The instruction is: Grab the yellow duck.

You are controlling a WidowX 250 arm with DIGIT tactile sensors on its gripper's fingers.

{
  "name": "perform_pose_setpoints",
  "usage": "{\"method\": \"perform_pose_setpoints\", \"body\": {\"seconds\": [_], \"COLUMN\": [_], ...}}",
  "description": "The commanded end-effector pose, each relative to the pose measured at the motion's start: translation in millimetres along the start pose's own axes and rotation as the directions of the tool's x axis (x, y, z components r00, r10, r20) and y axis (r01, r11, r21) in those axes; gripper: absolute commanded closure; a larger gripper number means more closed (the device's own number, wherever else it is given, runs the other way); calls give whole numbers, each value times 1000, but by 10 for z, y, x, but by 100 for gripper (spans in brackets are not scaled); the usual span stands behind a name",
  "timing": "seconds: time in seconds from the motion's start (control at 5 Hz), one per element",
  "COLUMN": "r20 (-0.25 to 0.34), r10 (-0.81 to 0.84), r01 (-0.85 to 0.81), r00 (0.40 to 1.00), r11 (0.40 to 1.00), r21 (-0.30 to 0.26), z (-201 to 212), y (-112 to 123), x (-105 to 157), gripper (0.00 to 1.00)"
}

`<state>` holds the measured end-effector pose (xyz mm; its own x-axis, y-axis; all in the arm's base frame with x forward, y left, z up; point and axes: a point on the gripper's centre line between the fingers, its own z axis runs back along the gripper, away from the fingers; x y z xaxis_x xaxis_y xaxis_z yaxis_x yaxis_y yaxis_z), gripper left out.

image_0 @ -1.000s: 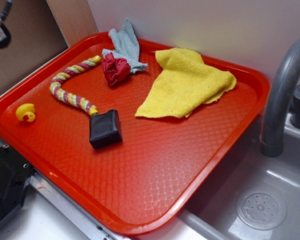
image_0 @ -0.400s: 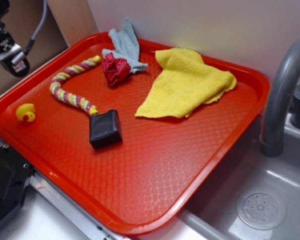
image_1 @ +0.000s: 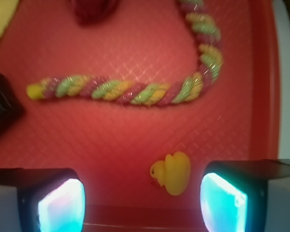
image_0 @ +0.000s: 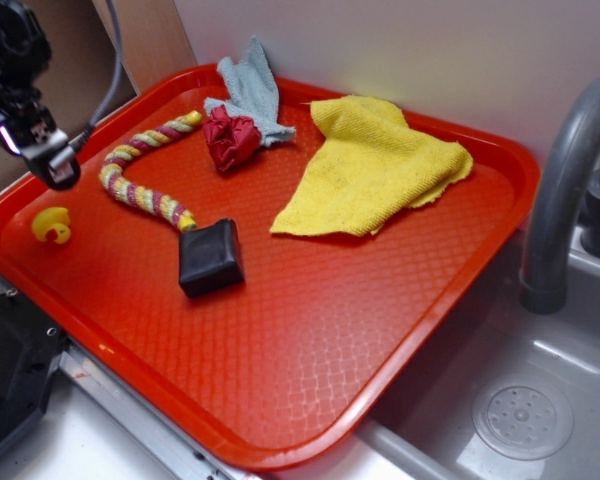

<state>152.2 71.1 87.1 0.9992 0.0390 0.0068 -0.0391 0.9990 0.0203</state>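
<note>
Near the nine o'clock edge of a red tray (image_0: 310,340) sits the yellow duck (image_0: 51,226), small and glossy, resting on the tray floor by itself. From the wrist camera the duck (image_1: 172,172) lies between the two fingers of the gripper (image_1: 141,200), closer to the right-hand finger in that picture and not touching either one. The fingers (image_1: 62,203) are spread wide apart and hold nothing. From the outside camera the gripper (image_0: 42,150) hangs at about twelve o'clock from the duck, above the tray and clear of it.

Just past the duck, toward two o'clock, a braided rope (image_0: 140,180) in yellow, pink and green curves across the tray. Its lower end lies just short of a black block (image_0: 210,257) near the tray's middle. At the tray's twelve o'clock side lies a crumpled red cloth (image_0: 230,138), resting against a grey cloth (image_0: 250,88) that reaches the far rim. Toward two o'clock a large yellow cloth (image_0: 375,165) is spread flat, well apart from the duck.

The tray rests partly over a grey sink (image_0: 520,400), whose basin and round drain show at five o'clock. A grey faucet (image_0: 565,190) curves up at three o'clock. A pale wall (image_0: 430,50) runs behind the tray, with a brown panel (image_0: 145,40) at eleven o'clock.
</note>
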Motion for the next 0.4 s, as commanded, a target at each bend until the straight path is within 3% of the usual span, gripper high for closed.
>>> {"method": "perform_pose_setpoints", "body": {"seconds": [0.0,0.2], "r20": [-56,-88], "r10": [-13,-6], "r01": [19,20], "r00": [998,996], "r11": [994,987], "r21": [112,159], "z": [-339,-501], "y": [149,187], "x": [-93,-144], "gripper": [0,0]}}
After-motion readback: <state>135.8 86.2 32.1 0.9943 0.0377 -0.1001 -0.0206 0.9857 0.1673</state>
